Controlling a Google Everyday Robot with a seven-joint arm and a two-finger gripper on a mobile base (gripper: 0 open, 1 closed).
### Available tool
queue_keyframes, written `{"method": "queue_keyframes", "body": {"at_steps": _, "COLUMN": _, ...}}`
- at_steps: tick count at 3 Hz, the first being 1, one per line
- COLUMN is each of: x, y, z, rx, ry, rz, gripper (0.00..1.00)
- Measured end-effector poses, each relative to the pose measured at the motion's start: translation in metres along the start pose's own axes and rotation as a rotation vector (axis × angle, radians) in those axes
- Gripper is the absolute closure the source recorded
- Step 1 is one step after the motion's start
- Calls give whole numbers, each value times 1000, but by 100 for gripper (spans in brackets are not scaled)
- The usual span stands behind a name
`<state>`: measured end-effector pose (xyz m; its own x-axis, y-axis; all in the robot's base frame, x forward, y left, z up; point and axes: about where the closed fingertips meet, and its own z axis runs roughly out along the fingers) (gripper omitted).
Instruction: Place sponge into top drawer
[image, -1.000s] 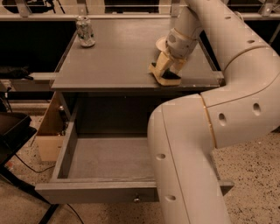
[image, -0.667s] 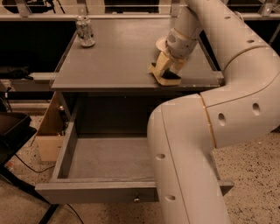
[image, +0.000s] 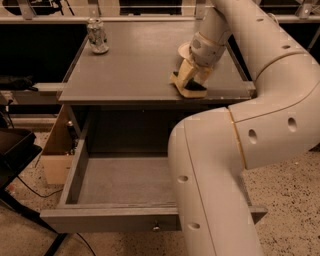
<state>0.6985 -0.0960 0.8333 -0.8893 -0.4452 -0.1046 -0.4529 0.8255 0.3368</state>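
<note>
Step in hand: pick-up. Hand down on sponge, front right of counter; grasping or released, cannot tell. Top drawer open below. Next, probably: lift, carry over edge, lower inside.

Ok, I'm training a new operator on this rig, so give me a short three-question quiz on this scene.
1. True or false: the top drawer is pulled open.
2. Where is the sponge? A) inside the drawer; B) on the table, near its front right edge, at the gripper; C) on the floor.
3. Fill in: at the table's back left corner stands a metal ____.
Key: 1 true; 2 B; 3 can.
</note>
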Motion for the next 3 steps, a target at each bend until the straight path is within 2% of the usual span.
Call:
{"method": "queue_keyframes", "body": {"at_steps": 1, "x": 0, "y": 0, "z": 0, "rx": 0, "ry": 0, "rz": 0, "gripper": 82}}
{"method": "queue_keyframes", "body": {"at_steps": 3, "x": 0, "y": 0, "z": 0, "rx": 0, "ry": 0, "rz": 0, "gripper": 36}}
